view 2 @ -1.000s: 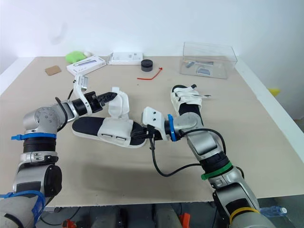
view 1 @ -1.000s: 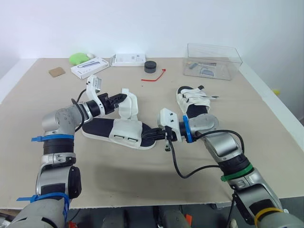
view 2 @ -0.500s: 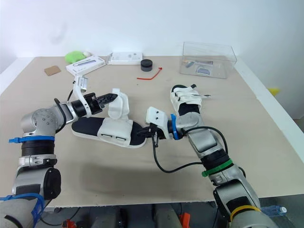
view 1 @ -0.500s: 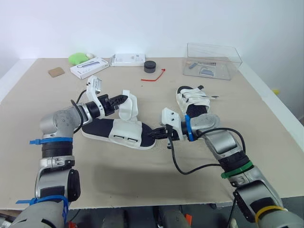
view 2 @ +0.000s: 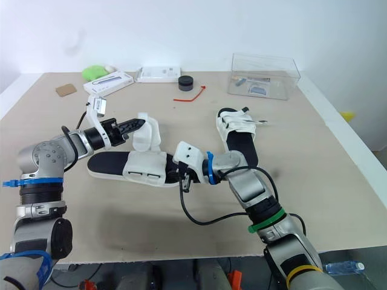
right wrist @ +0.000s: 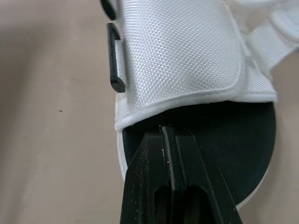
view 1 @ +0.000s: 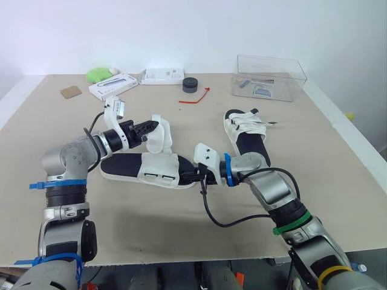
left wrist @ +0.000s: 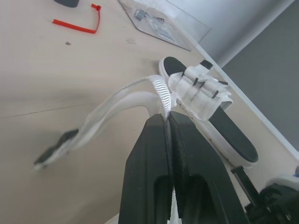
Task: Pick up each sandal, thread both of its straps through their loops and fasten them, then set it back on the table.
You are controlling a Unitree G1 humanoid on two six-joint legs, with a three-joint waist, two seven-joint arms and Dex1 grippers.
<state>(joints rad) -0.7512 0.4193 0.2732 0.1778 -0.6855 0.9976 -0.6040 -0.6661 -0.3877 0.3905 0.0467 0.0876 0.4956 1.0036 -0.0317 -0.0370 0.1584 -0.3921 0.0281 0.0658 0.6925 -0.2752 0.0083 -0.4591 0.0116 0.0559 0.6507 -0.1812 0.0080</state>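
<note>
So the sandal (view 1: 129, 164) is lying flat on the table (view 1: 181, 223), and both grippers are on it. The left gripper (view 1: 151, 127) sits just above its heel half, fingers pinching the tip of the loose white strap (left wrist: 125, 100) and holding it up off the footbed. The right gripper (view 1: 192, 176) is at the sandal's other end, fingers pressed together with the tips touching the black footbed right below the wide white band (right wrist: 180, 51). The second sandal (view 1: 245, 136) lies nearby, past the right gripper.
</note>
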